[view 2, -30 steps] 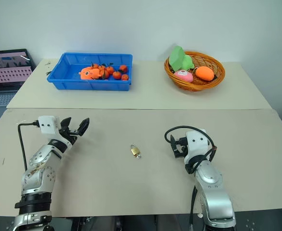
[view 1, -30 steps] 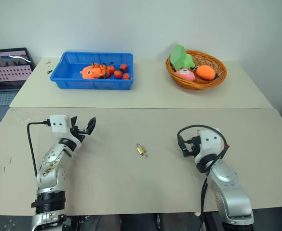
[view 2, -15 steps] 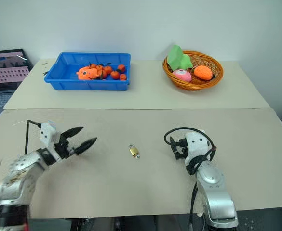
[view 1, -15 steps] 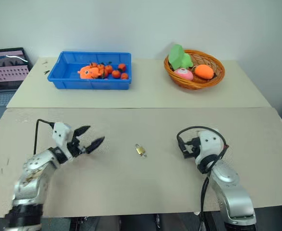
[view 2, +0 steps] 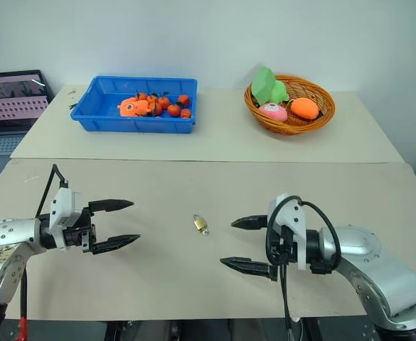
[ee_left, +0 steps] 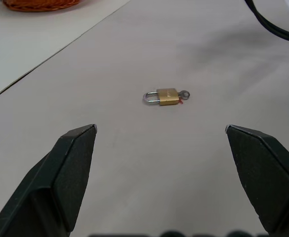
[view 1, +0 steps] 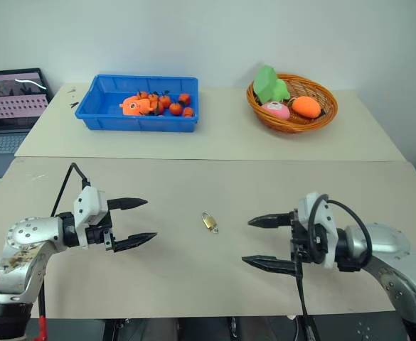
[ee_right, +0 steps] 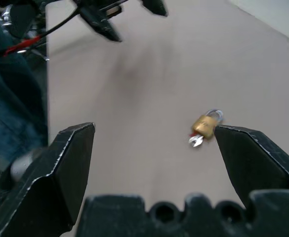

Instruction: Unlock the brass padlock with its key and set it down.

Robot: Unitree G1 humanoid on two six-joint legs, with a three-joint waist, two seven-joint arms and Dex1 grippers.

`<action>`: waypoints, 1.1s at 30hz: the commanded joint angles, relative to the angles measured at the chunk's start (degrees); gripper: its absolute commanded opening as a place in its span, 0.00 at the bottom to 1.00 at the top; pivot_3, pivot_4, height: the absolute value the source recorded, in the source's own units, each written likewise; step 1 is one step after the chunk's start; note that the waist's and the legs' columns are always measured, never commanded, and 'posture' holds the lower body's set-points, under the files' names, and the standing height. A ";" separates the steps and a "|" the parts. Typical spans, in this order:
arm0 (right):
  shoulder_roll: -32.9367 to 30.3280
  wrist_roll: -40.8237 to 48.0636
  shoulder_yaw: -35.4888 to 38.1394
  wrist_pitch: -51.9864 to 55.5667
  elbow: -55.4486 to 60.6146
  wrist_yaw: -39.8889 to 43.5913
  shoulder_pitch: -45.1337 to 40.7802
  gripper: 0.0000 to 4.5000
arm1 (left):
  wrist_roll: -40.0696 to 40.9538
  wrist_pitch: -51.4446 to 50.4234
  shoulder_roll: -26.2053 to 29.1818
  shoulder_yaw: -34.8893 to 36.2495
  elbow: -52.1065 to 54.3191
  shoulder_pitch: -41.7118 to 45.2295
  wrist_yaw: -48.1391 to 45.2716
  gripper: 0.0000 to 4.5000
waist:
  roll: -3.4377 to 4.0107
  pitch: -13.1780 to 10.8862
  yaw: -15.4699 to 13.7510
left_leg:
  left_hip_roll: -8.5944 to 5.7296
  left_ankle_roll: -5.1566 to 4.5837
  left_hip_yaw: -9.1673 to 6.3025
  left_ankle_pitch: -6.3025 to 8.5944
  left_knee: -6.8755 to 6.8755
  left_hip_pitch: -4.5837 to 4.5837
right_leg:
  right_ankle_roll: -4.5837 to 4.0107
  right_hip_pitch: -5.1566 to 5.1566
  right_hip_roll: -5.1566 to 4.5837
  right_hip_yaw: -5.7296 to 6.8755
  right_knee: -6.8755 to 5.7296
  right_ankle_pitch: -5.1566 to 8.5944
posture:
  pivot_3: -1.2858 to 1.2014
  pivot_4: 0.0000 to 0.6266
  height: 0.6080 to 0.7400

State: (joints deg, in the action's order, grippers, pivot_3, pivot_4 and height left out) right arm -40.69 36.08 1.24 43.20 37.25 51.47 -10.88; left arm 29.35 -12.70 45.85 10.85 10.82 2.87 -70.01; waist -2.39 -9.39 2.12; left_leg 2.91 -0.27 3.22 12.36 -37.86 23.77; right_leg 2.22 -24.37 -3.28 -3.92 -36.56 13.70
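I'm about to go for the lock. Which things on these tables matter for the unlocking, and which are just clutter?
For the job: brass padlock lying on the near table between the two open grippers; key at the padlock's base.

Lying about: blue bin of small orange fruits; wicker basket of toy foods; laptop.

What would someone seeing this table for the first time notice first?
Two black-fingered grippers, the left gripper and the right gripper, both open, point inward at a tiny gold-coloured brass padlock lying flat on the beige table between them, a small silvery key in its base. Farther back sit a blue plastic tray of small orange fruits and a woven wicker basket.
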 commanded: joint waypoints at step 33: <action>26.50 -17.19 -24.34 31.91 0.66 -43.44 -14.33 1.00 | 3.75 -6.06 12.00 7.43 3.46 -1.55 -5.64 0.99 | -0.03 0.00 0.32 | -0.02 0.02 0.00 -0.03 -0.01 0.52 | -0.18 -0.70 0.05 0.01 -0.39 -0.10 | 0.52 0.24 1.00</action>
State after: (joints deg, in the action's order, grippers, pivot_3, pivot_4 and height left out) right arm -14.73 19.67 -23.06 74.14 35.59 9.08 -24.52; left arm 31.77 -18.56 56.71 16.86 13.02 0.27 -75.17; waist -2.43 -9.39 2.44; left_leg 2.89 -0.25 3.21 12.33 -37.86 24.29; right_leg 2.04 -25.07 -3.23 -3.91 -36.97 13.60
